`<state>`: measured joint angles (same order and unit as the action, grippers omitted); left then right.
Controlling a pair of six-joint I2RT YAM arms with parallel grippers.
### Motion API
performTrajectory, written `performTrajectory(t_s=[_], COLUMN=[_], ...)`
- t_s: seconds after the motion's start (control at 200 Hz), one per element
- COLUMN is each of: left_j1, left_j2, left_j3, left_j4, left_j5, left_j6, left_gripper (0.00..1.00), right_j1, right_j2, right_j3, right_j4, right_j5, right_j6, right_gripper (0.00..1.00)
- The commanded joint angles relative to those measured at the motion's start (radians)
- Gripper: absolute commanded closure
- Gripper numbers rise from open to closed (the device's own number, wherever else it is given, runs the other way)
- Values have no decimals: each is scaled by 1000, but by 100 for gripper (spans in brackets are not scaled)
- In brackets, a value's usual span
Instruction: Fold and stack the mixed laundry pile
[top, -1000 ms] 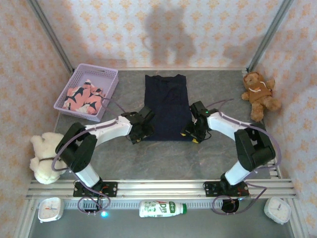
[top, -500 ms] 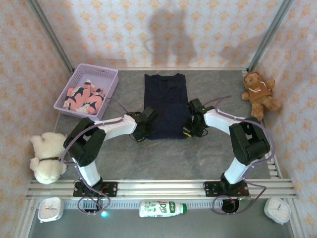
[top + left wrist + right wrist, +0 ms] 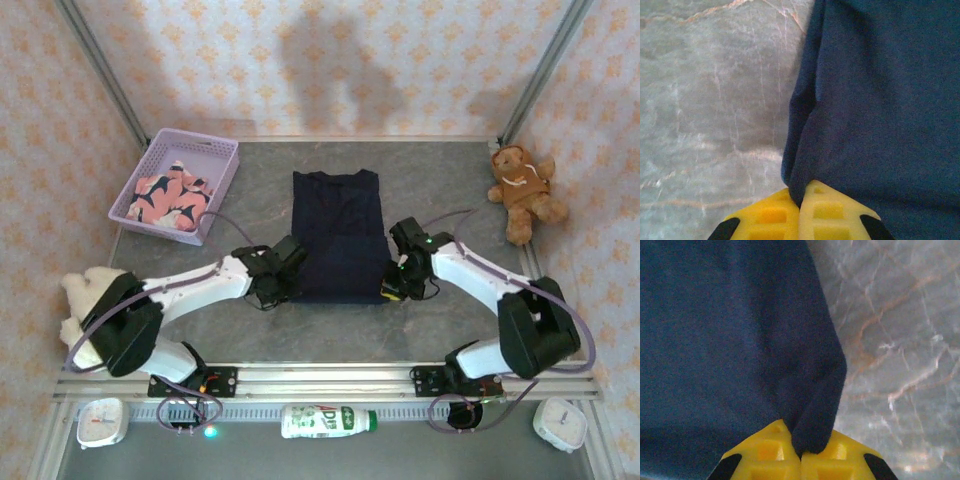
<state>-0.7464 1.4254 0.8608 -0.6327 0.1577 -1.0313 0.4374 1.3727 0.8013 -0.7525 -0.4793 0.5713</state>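
Note:
The dark navy garment (image 3: 337, 232) lies flat as a tall rectangle in the middle of the table. My left gripper (image 3: 281, 288) is shut on its near left corner, where the cloth (image 3: 875, 100) bunches between the yellow fingers (image 3: 765, 220). My right gripper (image 3: 392, 288) is shut on the near right corner; the navy cloth (image 3: 730, 330) folds into a pinch between its yellow fingers (image 3: 840, 460). The salmon-pink shark-print garment (image 3: 168, 196) lies crumpled in the lavender basket (image 3: 216, 205) at the back left.
A brown teddy bear (image 3: 522, 190) sits at the right wall, a cream one (image 3: 82, 312) at the near left. Along the front rail lie a bottle (image 3: 325, 420) and two small clocks (image 3: 100, 422). Grey marble table (image 3: 340, 330) lies bare in front of the garment.
Both grippers went from open to shut on the navy garment's near corners. Both arms have since drawn back toward the front, pulling the garment's near edge with them.

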Motion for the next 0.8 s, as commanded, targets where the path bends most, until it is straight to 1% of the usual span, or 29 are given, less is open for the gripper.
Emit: performTrajectory(t_s=[0.0, 0.11, 0.24, 0.375, 0.485, 0.635, 0.796], left_j1=[9, 9, 20, 62, 106, 176, 243], left_j2=[-57, -64, -19, 33, 71, 150, 293], left_j3=[3, 104, 235, 357, 443, 575, 749], left_j4=[-183, -220, -231, -212, -193, -186, -195], left_j5=[-83, -144, -202, -240, -269, -263, -227], left_j6=[-33, -19, 6, 24, 48, 111, 182], left_gripper=[100, 100, 100, 100, 100, 100, 100], right_j1=[-7, -6, -9, -19, -46, -94, -121], right_j2=[-55, -41, 8, 84, 151, 261, 394], right_j3=[27, 143, 310, 449, 533, 671, 845], right_j4=[-138, -173, -225, -245, -211, -158, -151], right_j5=[42, 53, 93, 111, 114, 107, 85], right_j6=[-1, 4, -12, -18, -6, 29, 40], right_gripper=[100, 100, 100, 100, 100, 100, 100])
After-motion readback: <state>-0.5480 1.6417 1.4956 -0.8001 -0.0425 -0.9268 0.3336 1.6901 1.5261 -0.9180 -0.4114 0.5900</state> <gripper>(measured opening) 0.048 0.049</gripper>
